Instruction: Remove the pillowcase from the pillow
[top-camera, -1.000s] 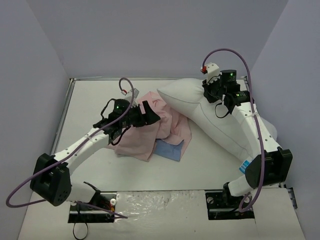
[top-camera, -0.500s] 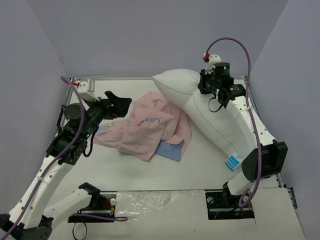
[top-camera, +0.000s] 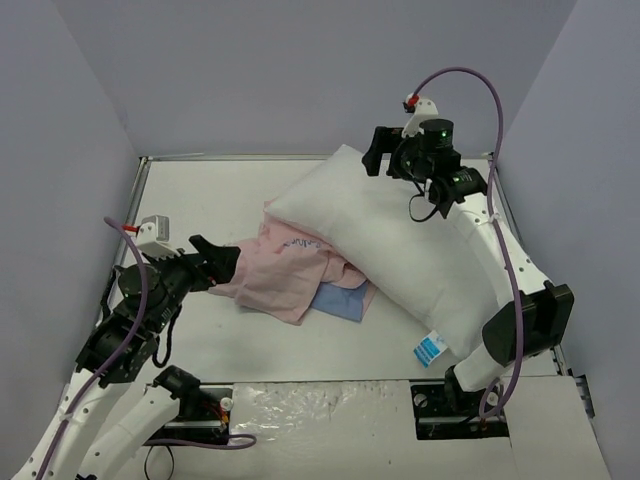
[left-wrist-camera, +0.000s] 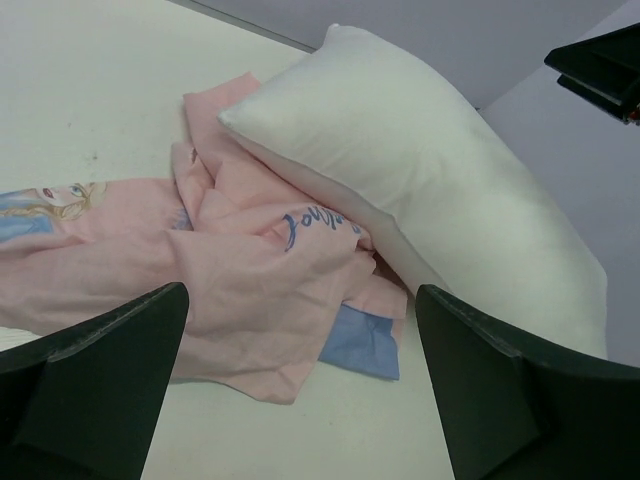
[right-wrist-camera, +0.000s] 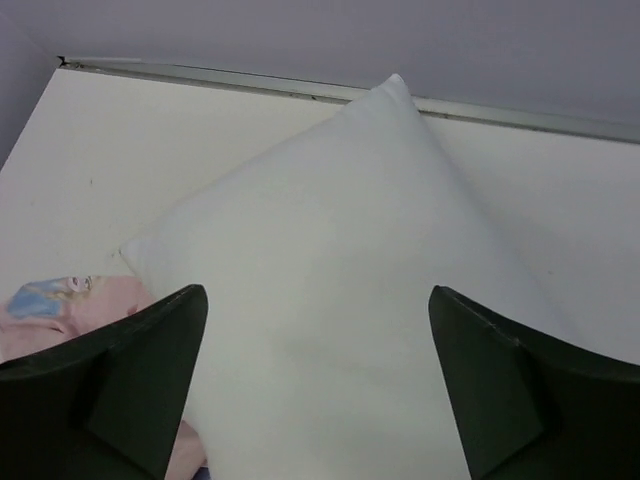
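Observation:
The white pillow (top-camera: 400, 245) lies bare and diagonal on the table, its blue-and-white tag (top-camera: 432, 348) at the near corner. Its left edge rests over the crumpled pink pillowcase (top-camera: 285, 280), which shows a blue patch (top-camera: 340, 300). My right gripper (top-camera: 386, 158) hangs open above the pillow's far corner and holds nothing; in the right wrist view the pillow (right-wrist-camera: 330, 240) fills the space below the spread gripper (right-wrist-camera: 318, 295). My left gripper (top-camera: 214, 264) is open, just left of the pillowcase. In the left wrist view the pillowcase (left-wrist-camera: 240, 270) and pillow (left-wrist-camera: 430, 190) lie ahead of the gripper (left-wrist-camera: 300, 295).
The white table (top-camera: 200, 190) has a raised metal rim along its back (top-camera: 240, 157) and left sides, with grey walls behind. The right arm (top-camera: 490, 250) reaches over the pillow's right side. Purple cables loop off both wrists.
My right gripper has opened and let go of the pillow, which has dropped flat onto the table and the pillowcase's edge. My left arm has drawn back toward the near left, open.

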